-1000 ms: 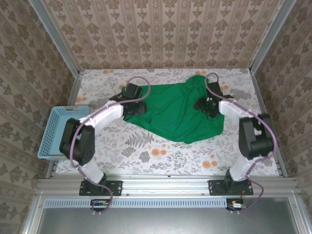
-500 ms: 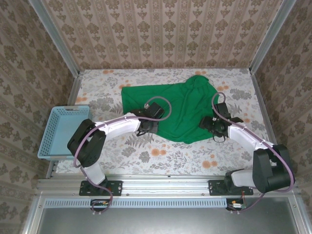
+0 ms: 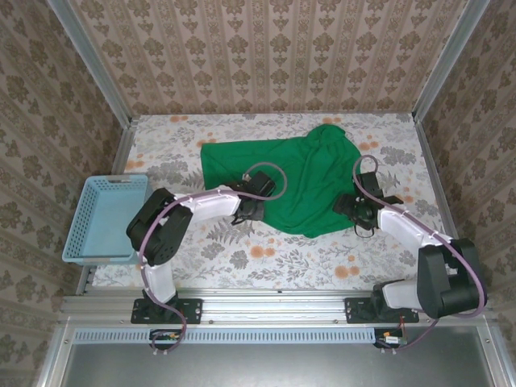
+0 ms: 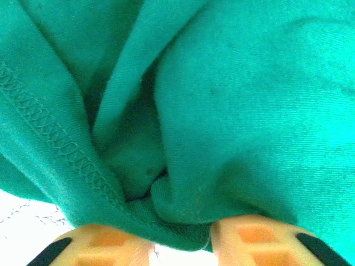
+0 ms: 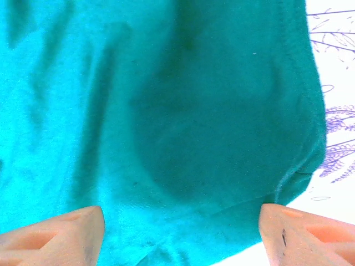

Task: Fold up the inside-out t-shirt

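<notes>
- T-shirt lies in the upper middle of the top view, spread loosely on the table. It is rumpled, with a hump of cloth at its upper right.
- Done so far, as a judgement: little. The outline is ragged and no straight fold line shows anywhere on the cloth.
- The left wrist view shows raw overlock stitching along a hem, which suggests the inside faces out at that spot.
- Left to do, as a judgement: flatten the cloth, square it up, and make every fold.
- Left gripper sits at the shirt's lower-left edge in the top view. Its fingers are closing on a gathered bunch of hem cloth, but it does not yet grasp the t-shirt.
- Right gripper sits at the shirt's lower-right edge. Its fingers are spread wide over a corner of the cloth and grasp nothing.
- Count: one t-shirt, one table, two arms, two grippers.
- Count: one basket, light blue, at the left of the top view and well apart from the shirt.
</notes>
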Robot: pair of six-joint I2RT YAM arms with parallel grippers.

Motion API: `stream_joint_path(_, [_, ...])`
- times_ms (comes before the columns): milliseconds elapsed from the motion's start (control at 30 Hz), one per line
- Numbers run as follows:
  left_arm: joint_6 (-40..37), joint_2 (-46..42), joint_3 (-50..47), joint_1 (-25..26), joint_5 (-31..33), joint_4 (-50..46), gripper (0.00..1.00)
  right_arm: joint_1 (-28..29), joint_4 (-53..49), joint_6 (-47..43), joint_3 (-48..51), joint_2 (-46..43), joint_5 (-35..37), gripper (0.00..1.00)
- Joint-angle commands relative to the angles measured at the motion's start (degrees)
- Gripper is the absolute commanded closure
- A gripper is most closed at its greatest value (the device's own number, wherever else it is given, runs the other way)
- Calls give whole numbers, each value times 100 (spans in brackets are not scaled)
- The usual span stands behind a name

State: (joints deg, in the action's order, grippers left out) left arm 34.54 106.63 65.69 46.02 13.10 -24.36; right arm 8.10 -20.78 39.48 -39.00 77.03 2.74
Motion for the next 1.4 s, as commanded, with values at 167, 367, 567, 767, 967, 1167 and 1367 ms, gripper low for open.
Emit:
stream_joint_path(167, [-68, -12, 52, -190, -105, 215, 94, -10, 149, 99, -213, 669, -112, 43])
stream_joint_path(367, [-147, -602, -300, -188, -143, 296, 100, -19, 35, 38, -190, 674, 262, 80])
stream_joint_path(567, [-270, -1599, -858, -203, -251, 261, 100, -68, -418, -119, -268, 309, 1012, 99])
stream_joint_path(767, [-247, -2799, -1733, -493, -780, 347, 100, -236, -860, -284, -330, -363, 1566, 100])
stream_joint_path(967, [-299, -3673, -2282, -1007, -1210, 301, 100, -282, -1229, -447, -481, -673, 1613, 100])
stream_joint_path(1167, [-622, -4153, -1815, -1721, -1512, 178, 100, -274, -1686, -835, -1106, -1184, 1336, 100])
stream_joint_path(1367, [-757, -2600, -353, -2422, -1864, 234, 100, -275, -1687, -1129, -1987, -537, 1124, 100])
